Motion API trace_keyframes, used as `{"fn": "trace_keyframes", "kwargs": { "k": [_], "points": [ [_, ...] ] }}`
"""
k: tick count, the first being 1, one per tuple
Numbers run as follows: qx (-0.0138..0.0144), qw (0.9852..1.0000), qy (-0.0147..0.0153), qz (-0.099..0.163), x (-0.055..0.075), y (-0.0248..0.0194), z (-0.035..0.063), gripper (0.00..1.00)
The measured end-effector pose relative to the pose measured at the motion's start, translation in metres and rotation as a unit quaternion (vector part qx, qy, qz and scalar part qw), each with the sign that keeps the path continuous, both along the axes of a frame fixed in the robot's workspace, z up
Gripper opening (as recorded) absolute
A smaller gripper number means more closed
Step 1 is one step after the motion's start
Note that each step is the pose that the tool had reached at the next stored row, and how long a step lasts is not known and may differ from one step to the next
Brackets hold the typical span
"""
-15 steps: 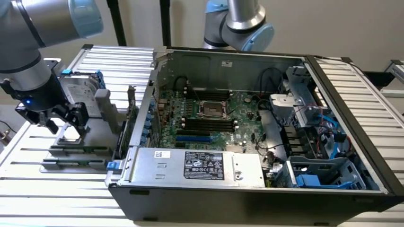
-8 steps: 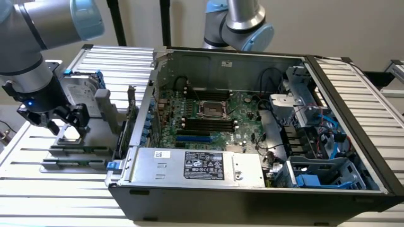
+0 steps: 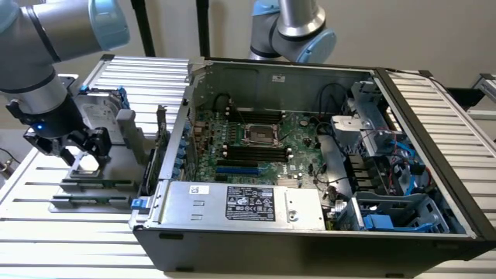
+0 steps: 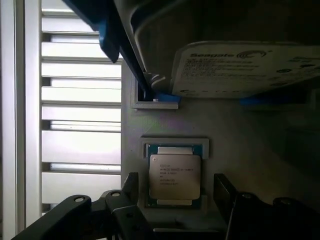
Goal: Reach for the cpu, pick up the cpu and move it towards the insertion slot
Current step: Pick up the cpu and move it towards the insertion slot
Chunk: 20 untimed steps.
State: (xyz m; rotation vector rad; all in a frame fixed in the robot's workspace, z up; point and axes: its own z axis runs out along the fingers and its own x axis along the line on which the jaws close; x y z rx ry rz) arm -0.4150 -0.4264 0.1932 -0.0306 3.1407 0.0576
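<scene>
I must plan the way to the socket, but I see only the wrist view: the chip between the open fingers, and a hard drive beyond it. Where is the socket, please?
Observer: The socket sits inside the open computer case, off to the exterior view's right of the fingers.
Operator: Is the chip inside that case also?
Observer: No. It lies in a grey holder on the slatted table, outside the case, at the exterior view's left.
Operator: Does anything stand between them?
Observer: Yes, the case's side wall rises between the holder and the socket.
</scene>
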Motion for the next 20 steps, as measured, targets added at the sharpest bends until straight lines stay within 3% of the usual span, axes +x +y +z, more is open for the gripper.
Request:
{"fn": "trace_keyframes", "kwargs": {
  "k": [9,20],
  "points": [
    [-0.0008,1.0000,0.0000,0.000,0.0000,0.0017,-0.0036,0.71],
    [-0.0083,1.0000,0.0000,0.000,0.0002,0.0048,-0.0057,0.71]
  ]
}}
